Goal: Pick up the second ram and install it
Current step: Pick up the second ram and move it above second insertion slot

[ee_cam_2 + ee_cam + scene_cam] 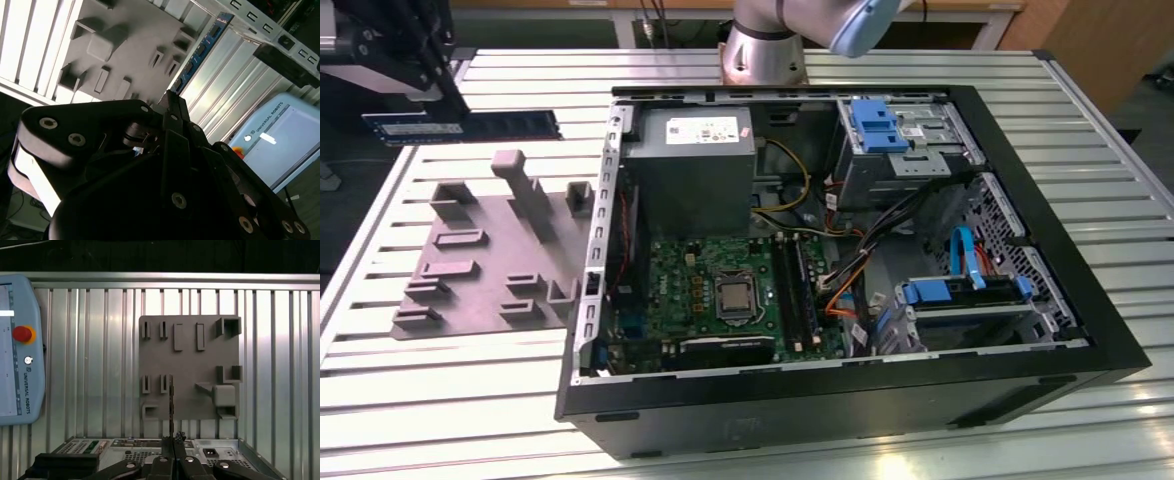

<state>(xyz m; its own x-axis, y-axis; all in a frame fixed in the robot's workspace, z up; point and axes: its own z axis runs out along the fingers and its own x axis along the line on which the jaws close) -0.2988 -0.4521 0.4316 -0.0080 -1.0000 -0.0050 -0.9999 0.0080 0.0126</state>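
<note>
While the gripper (173, 452) pinches the second ram (494, 126) above the slatted table (454, 400), well apart from the motherboard slots (790, 288), carry it level; a tilted stick may not seat.

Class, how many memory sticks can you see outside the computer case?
1: the second ram, clamped in the gripper at the exterior view's left. Others seated inside the case may be hidden.

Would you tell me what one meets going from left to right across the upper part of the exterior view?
second ram → grey power supply → blue drive bracket
</note>
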